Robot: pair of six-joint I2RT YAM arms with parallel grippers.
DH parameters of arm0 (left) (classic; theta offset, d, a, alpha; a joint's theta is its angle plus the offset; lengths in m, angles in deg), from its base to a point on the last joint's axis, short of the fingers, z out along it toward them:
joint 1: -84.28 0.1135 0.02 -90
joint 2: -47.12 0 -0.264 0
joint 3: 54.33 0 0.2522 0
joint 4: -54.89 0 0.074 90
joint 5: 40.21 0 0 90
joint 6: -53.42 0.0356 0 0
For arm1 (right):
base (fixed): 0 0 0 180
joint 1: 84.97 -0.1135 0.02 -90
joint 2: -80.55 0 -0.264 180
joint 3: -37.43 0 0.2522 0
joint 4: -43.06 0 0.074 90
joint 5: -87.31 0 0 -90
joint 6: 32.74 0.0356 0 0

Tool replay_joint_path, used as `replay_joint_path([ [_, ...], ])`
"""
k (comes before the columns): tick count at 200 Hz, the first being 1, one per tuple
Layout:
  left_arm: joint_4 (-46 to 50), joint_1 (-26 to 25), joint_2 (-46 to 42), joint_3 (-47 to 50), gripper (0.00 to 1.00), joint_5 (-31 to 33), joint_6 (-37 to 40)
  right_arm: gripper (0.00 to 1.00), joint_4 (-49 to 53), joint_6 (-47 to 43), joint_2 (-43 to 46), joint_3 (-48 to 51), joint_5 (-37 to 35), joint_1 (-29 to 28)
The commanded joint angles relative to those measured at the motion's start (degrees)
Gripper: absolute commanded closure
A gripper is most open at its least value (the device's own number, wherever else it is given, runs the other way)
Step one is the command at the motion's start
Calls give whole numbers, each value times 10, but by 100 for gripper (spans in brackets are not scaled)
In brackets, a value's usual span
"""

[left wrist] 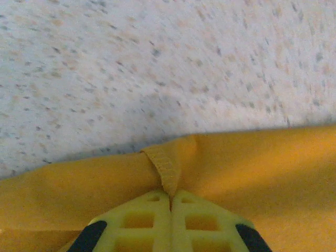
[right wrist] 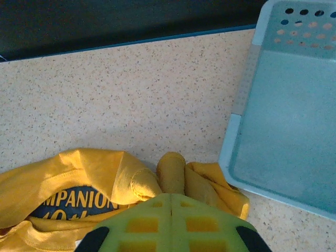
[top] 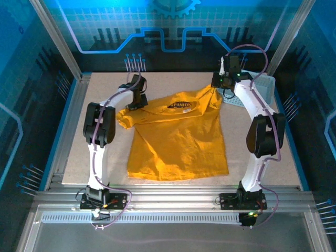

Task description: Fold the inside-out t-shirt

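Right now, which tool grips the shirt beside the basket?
The right tool, pinching bunched t-shirt next to the basket; the left tool pinches a hem far from it.

L arm [top: 98, 157] & R arm [top: 251, 102]: white links, black joints, purple cables; jaws yellow-green, gridded, black corners.

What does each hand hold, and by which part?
The left hand pinches the yellow t-shirt at a hemmed edge fold; the right hand pinches its bunched fabric beside the basket.
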Motion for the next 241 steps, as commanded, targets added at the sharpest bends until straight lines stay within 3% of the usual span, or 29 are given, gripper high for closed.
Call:
replay_joint_path([
  [1, -8, 33, -13, -19, 100, -27, -13, 100, -4, -16, -20, -37, 6, 6],
  [48, -26, 107, -35, -63, 100, -89, -38, 100, -15, -48, -76, -117, -1, 10],
  [120, 64, 144, 134, -325, 100, -146, -56, 100, 68, -56, -311, -434, 5, 8],
  [131, 78, 147, 163, -372, 94, -163, -59, 100, 73, -58, -344, -481, 3, 8],
  [141, 85, 151, 185, -404, 82, -172, -62, 85, 74, -59, -368, -514, 4, 8],
  [149, 89, 154, 198, -423, 69, -175, -63, 62, 72, -58, -382, -534, -1, 8],
  [156, 96, 157, 207, -437, 52, -174, -62, 43, 72, -56, -390, -545, -10, 9],
  [165, 112, 161, 211, -449, 40, -165, -59, 30, 79, -50, -393, -555, -20, 9],
  [189, 163, 163, 174, -446, 25, -105, -28, 22, 113, -51, -356, -538, -22, 10],
  [203, 167, 162, 125, -402, 22, -84, -18, 21, 125, -52, -312, -491, -7, 9],
  [241, 67, 139, -80, -99, 18, -75, -34, 20, 104, -45, -124, -249, 12, -24],
])
